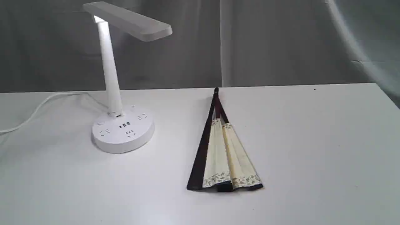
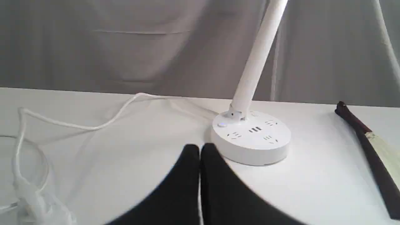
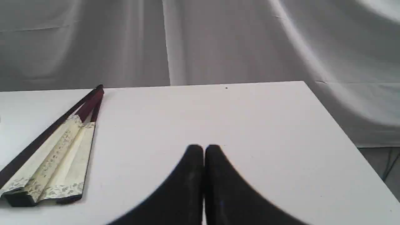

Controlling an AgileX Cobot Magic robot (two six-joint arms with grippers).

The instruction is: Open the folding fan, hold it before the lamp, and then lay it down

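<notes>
table (image 1: 312, 140): white and wide
lamp (image 1: 109, 75): stands on the far left
folding fan (image 1: 218, 156): lies flat in the middle, right of the lamp, open just a little, pointy end far
cord (image 1: 37, 109): runs left from the lamp
left gripper (image 2: 200, 150): pressed together, holds nothing
right gripper (image 3: 203, 150): pressed together, holds nothing

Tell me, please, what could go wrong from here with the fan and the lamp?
1. The folding fan lies flat on the table, barely spread. The left hand and right hand are both shut, and pinching the fan's thin ribs might crease its paper leaf.
2. The lamp has its head overhanging toward the fan, so a raised, spread fan could knock it.
3. The cord lies in loose loops near the left hand and might snag.
</notes>
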